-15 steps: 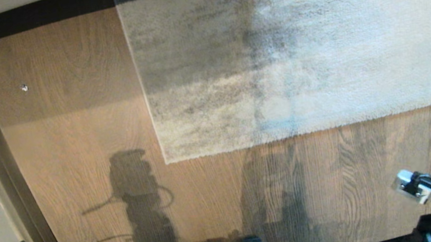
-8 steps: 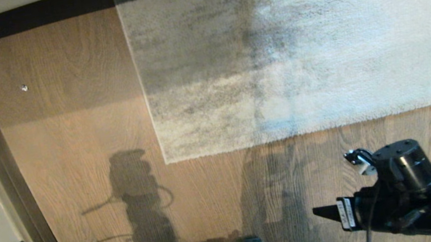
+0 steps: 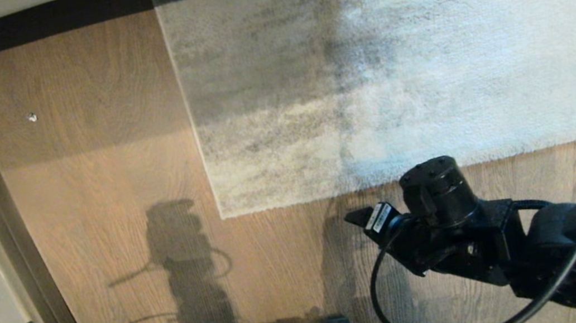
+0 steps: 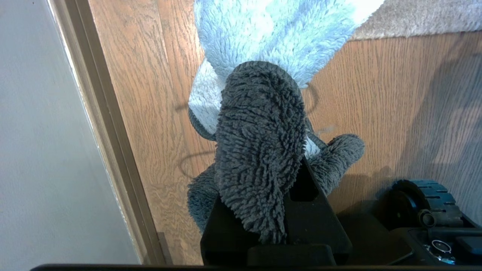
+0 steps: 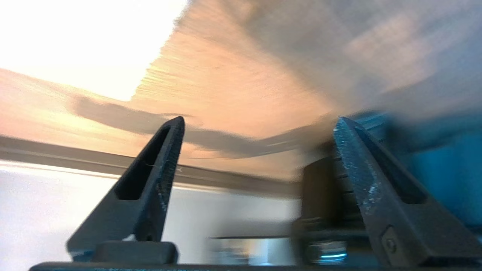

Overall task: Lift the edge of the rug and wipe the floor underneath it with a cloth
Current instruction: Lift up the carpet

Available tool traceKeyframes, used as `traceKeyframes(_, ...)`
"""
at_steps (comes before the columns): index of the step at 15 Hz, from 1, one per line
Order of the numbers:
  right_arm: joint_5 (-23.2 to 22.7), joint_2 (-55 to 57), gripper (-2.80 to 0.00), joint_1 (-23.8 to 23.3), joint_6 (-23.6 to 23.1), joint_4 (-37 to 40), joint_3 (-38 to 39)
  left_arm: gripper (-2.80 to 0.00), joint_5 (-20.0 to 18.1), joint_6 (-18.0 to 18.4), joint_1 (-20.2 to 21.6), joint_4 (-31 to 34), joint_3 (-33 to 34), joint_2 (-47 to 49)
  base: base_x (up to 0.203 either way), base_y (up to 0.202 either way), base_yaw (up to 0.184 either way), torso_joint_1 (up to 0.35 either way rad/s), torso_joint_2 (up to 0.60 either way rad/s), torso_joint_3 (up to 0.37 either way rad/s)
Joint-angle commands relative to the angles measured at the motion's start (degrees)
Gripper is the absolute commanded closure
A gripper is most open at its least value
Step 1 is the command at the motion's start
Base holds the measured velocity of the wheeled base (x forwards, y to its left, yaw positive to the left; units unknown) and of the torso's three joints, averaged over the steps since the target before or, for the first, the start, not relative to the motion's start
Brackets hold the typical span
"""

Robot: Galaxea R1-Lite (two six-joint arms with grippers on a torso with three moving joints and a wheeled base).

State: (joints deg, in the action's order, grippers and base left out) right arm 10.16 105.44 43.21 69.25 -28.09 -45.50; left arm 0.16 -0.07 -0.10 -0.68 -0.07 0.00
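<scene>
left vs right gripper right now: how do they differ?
Left gripper is shut on the cloth, held high beside the skirting strip; right gripper is open and holds nothing. In the head view only the left's cloth shows, at the bottom-left corner; the right is above the floor near the rug edge. Both have black fingers.

The rug is cut off at the top and right of the head view, so only one corner is seen. Part of its near edge is covered by the right arm, and the right claw is mostly hidden there; only a dark tip is seen. The right wrist view is badly smeared, so the floor can barely be read. The left claw is buried under the cloth, whose pale end is cropped off.
</scene>
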Motion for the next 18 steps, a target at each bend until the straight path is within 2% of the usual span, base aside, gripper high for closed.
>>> traceKeyframes(1, 1.13, 2.91, -2.80, 1.80, 5.57, -0.38, -1.52, 0.00, 0.02, -0.01, 0.01, -0.02, -0.01, 0.00, 0.000, 0.000, 0.000, 0.000, 0.00, 0.000)
traceKeyframes(4, 9.56, 7.83, -2.80, 4.27, 9.85, -0.65, -3.76, 0.00, 0.02, -0.01, 0.01, -0.02, -0.01, 0.00, 0.000, 0.000, 0.000, 0.000, 0.00, 0.000)
traceKeyframes(8, 21.79, 13.58, -2.80, 8.85, 10.22, -3.07, -6.46, 0.00, 0.02, -0.01, 0.01, -0.02, -0.01, 0.00, 0.000, 0.000, 0.000, 0.000, 0.00, 0.000)
traceKeyframes(9, 23.55, 13.93, -2.80, 9.11, 10.12, -5.15, -6.83, 0.00, 0.02, -0.01, 0.01, -0.02, -0.01, 0.00, 0.000, 0.000, 0.000, 0.000, 0.00, 0.000)
traceKeyframes(15, 27.44, 17.67, -2.80, 8.90, 8.62, -12.60, -7.15, 0.00, 0.02, -0.01, 0.01, -0.02, -0.01, 0.00, 0.000, 0.000, 0.000, 0.000, 0.00, 0.000)
traceKeyframes(18, 27.30, 20.24, -2.80, 8.91, 0.94, -26.57, -7.09, 0.00, 0.02, -0.01, 0.01, -0.02, -0.01, 0.00, 0.000, 0.000, 0.000, 0.000, 0.00, 0.000)
